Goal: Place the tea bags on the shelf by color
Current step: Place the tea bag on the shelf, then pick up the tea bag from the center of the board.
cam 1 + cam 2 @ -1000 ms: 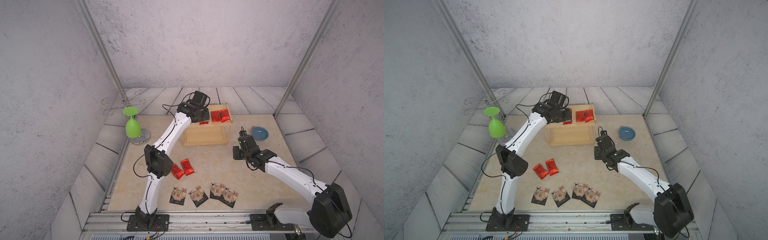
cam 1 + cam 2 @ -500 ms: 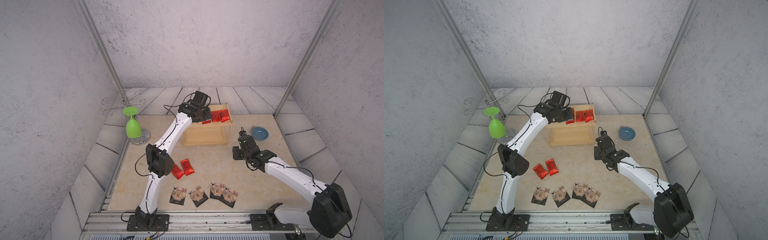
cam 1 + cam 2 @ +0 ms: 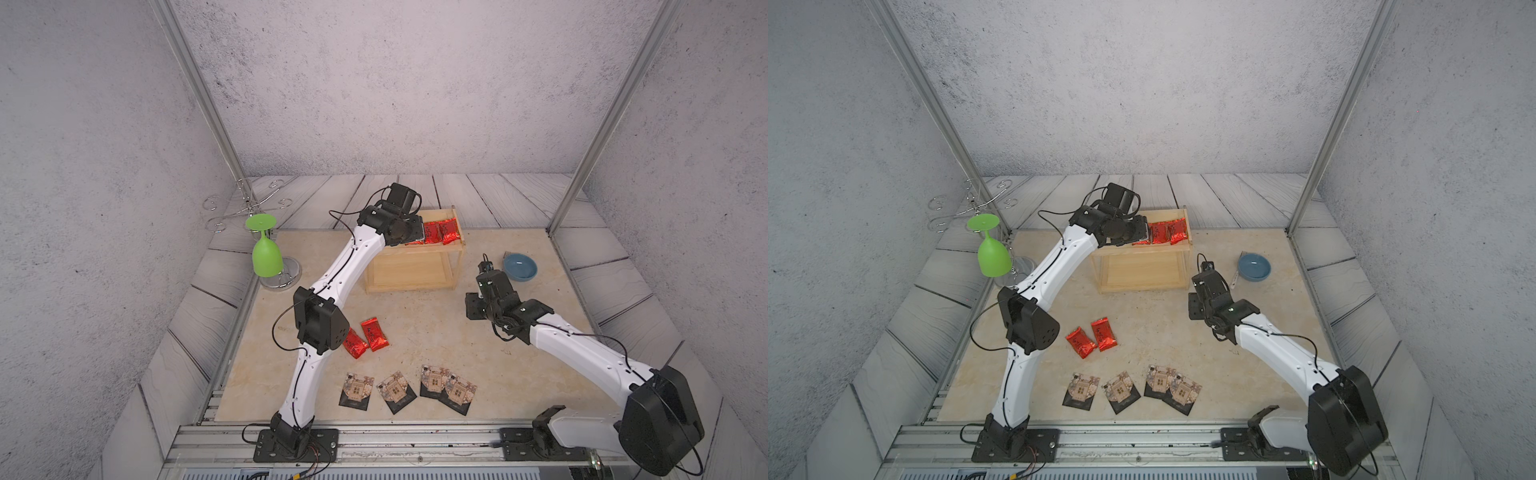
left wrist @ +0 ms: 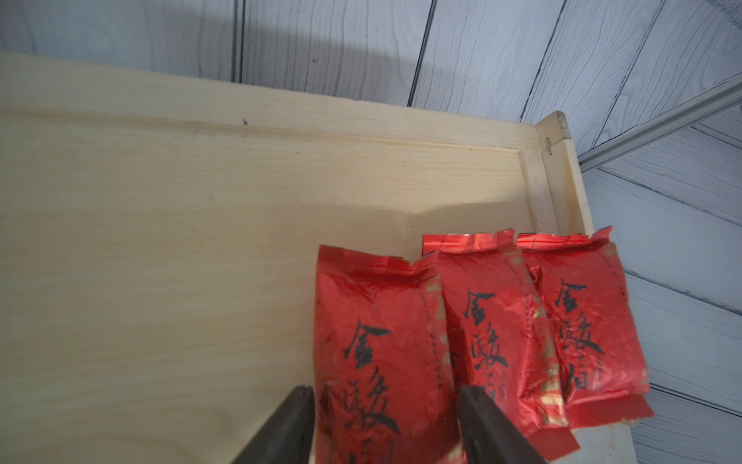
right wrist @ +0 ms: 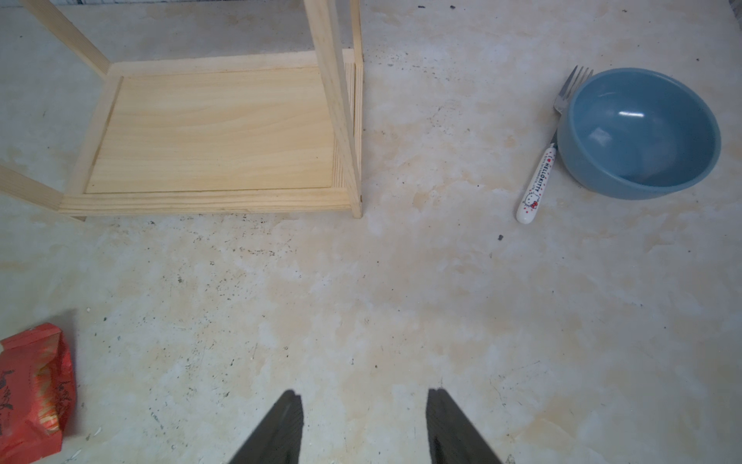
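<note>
**Left gripper astride a red tea bag on the shelf's top tier**

We see three red tea bags point(image 4: 494, 321) lying side by side, edges overlapping, at the right end of the top tier of the shelf point(image 3: 411, 272). The shelf is a small two-tier rack of pale wood standing towards the back of the table point(image 3: 415, 324).

In the left wrist view, the left gripper point(image 4: 385, 395) sits astride the bag farthest from the shelf's end. One dark finger point(image 4: 295, 418) stands just beside each long edge, and the jaws are parted about as wide as the sachet. We cannot tell whether the pads press on it or stand just clear of it.

Two more red tea bags point(image 3: 375, 333) lie close together on the table in front of the shelf, beside the left arm's elbow. Four black tea bags point(image 3: 395, 392) with tan labels lie in a row nearer the robot's base, and the two on the right overlap.

The right gripper point(image 5: 363, 397) hangs above the table to the right of the shelf, jaws well apart with nothing between them. Beyond it sits a blue bowl point(image 3: 520, 267) with a fork point(image 5: 538, 176) just beside it. At the table's left edge a green glass point(image 3: 266, 257) hangs upside down from a wire stand point(image 3: 245, 205).
</note>
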